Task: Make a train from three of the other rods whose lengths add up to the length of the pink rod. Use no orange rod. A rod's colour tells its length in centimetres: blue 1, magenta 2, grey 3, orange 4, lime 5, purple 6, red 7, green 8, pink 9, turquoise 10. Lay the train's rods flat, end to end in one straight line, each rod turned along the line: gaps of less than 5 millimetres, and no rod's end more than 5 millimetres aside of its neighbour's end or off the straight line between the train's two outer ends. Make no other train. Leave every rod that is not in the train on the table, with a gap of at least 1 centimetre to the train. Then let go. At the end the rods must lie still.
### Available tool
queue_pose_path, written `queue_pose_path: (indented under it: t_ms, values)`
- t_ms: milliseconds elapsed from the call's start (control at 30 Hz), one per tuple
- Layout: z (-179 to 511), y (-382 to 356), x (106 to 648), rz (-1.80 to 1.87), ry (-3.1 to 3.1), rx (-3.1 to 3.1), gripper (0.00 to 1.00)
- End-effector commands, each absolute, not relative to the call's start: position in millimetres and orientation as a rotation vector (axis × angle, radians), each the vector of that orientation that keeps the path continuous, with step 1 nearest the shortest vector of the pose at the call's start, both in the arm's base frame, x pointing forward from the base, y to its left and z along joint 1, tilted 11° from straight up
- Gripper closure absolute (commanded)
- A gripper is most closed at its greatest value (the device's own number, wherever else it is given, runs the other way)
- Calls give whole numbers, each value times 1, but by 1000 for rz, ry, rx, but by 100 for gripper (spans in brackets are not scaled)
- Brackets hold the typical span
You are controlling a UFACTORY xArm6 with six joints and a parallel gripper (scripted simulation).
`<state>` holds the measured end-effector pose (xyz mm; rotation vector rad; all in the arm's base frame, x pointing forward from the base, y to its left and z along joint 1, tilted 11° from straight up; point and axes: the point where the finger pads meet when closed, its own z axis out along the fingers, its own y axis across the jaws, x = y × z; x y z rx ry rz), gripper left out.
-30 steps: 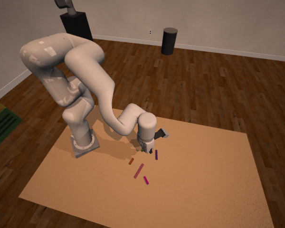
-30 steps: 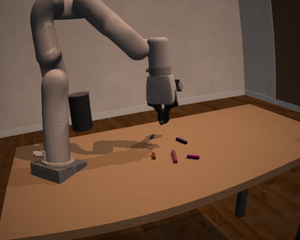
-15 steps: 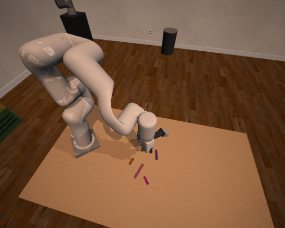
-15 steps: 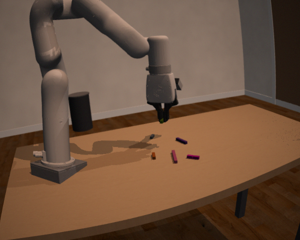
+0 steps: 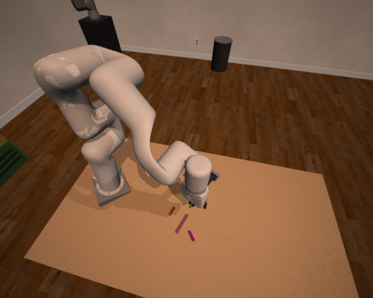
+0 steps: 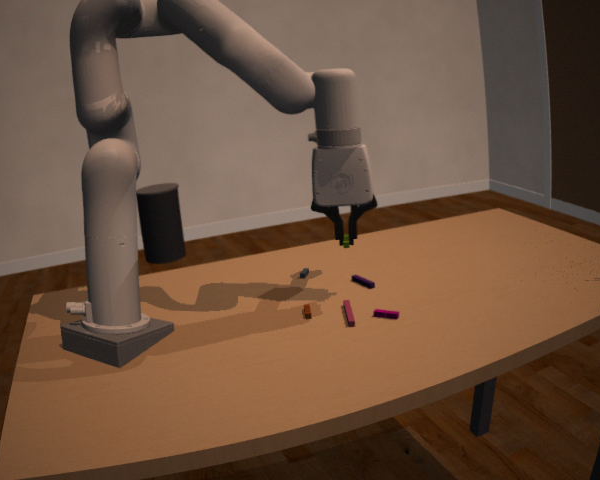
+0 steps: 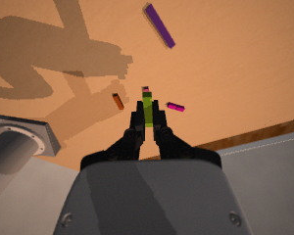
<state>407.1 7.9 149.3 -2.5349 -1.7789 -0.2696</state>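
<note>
My gripper (image 6: 346, 240) (image 7: 148, 109) is shut on the lime rod (image 5: 191, 205) (image 6: 346, 244) (image 7: 147, 105) and holds it high above the table. Two magenta rods lie end to end, with a thin seam between them: one magenta rod (image 5: 189, 233) (image 6: 379, 313) (image 7: 171, 105) and the other magenta rod (image 5: 193, 238) (image 6: 393, 314) (image 7: 180, 108). The pink rod (image 5: 181, 223) (image 6: 348, 313) (image 7: 145, 89) lies apart beside them; in the wrist view the lime rod mostly hides it. The purple rod (image 6: 363, 281) (image 7: 160, 26) lies farther back, mostly hidden in the top view.
The orange rod (image 5: 171, 210) (image 6: 307, 311) (image 7: 118, 101) lies on the robot base's side of the pink rod. The grey rod (image 6: 304, 272) lies at the back, in the arm's shadow. The robot base (image 5: 99, 201) (image 6: 116, 347) stands on the table (image 5: 260, 240) (image 6: 238, 392).
</note>
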Motion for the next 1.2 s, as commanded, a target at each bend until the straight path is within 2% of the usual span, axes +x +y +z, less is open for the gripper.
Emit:
queue_pose_path:
  t_ms: [0,1167]
  values:
    - [150,-8,420,-290,-1983,-2375,96]
    - [137,-121,471,-294,-2936,-1234,96]
